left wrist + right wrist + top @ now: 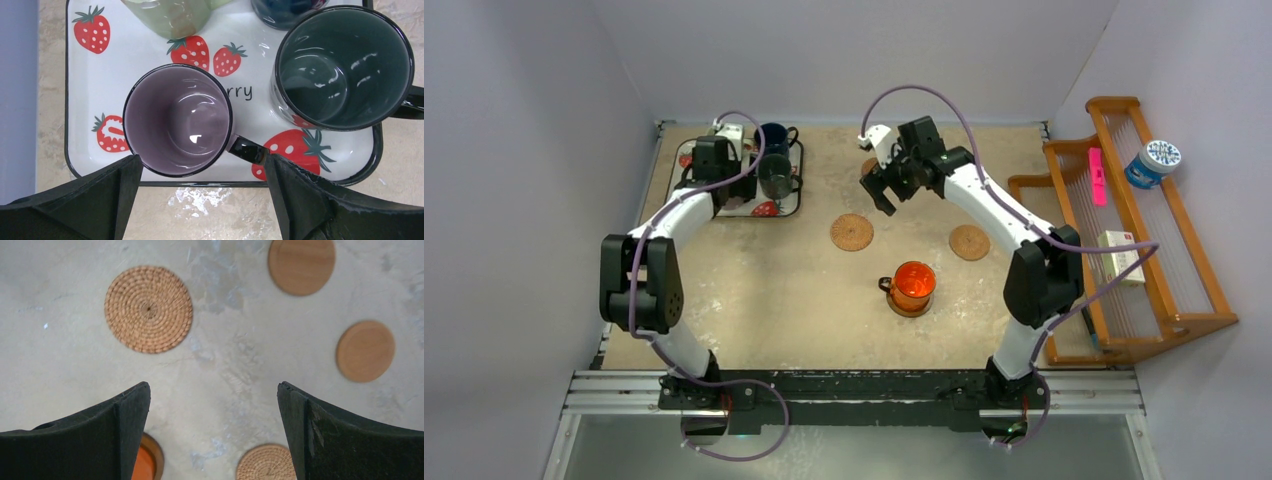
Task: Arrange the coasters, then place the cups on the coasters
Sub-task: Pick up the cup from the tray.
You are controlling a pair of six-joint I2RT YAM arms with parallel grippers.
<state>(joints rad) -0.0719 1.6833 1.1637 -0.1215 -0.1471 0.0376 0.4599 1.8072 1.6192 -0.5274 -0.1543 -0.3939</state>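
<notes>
Nearest on the bench (764, 290), orange cup (914, 280) on a coaster (910, 312); beyond, right fingers (214, 390) gaping, empty, over loose coasters (148, 309); farthest, left fingers (202, 167) gaping, empty, over mauve cup (177, 120) on tray (90, 85), close to the dark-green cup (342, 65).

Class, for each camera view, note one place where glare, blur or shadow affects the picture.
Left wrist: white glare spots inside the mauve mug and dark green mug. Right wrist: the right-hand plain coaster looks smeared, the woven coaster sharper. Top external: even light, faint shadows.
</notes>
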